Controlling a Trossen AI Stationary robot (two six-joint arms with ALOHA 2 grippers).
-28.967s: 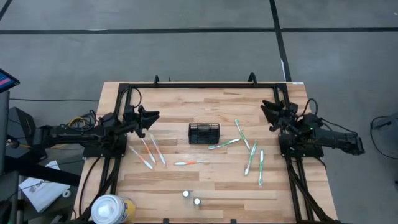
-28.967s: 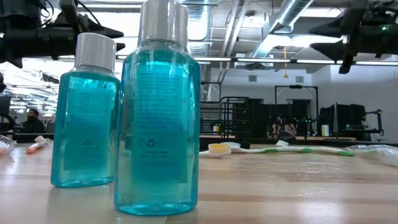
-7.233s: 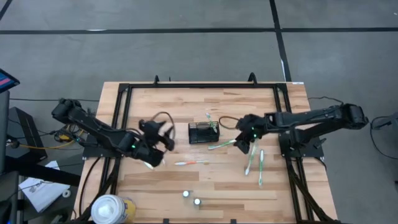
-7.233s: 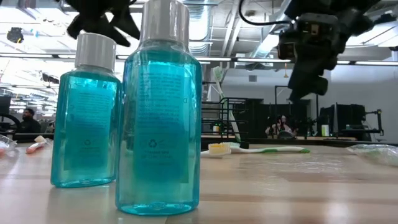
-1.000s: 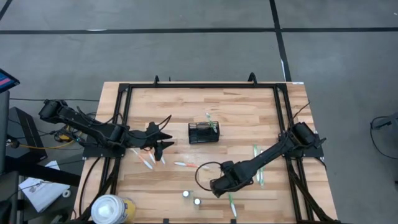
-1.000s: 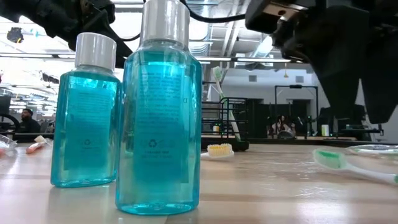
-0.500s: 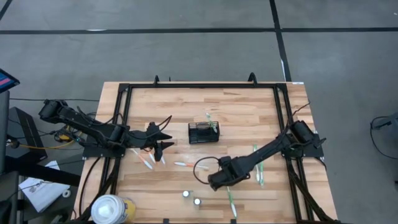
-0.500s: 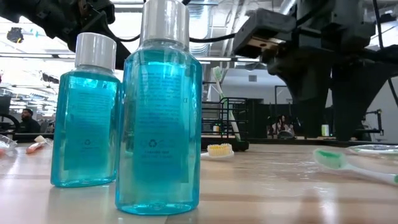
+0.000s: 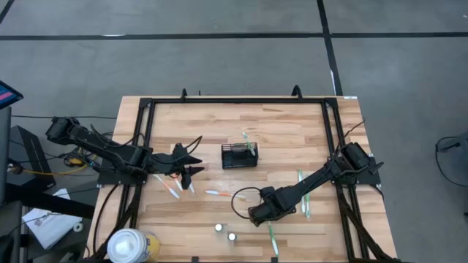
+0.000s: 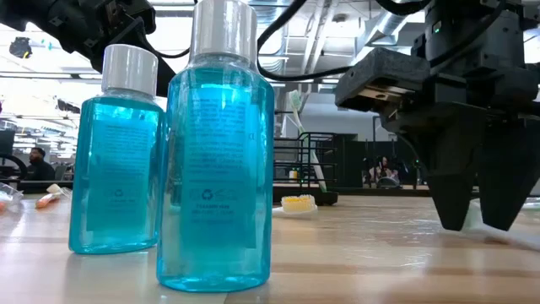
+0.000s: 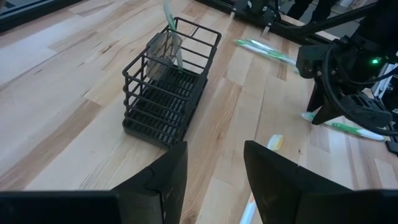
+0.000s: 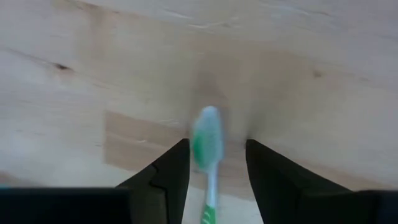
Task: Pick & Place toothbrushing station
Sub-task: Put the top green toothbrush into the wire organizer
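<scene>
Black wire-mesh holder (image 9: 240, 155) stands mid-desk, and near it toward the front edge the right tool (image 9: 255, 215), fingers spread, straddles a green toothbrush (image 12: 207, 144) that could skid away if they close off-centre.

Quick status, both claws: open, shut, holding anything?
Left claw: open, empty, facing the black mesh holder.
Right claw: open, straddling a green toothbrush on the table, not gripped yet.

Grey tiled floor (image 9: 219, 51) around the table; exposed ceiling ducts (image 10: 321, 34)
</scene>
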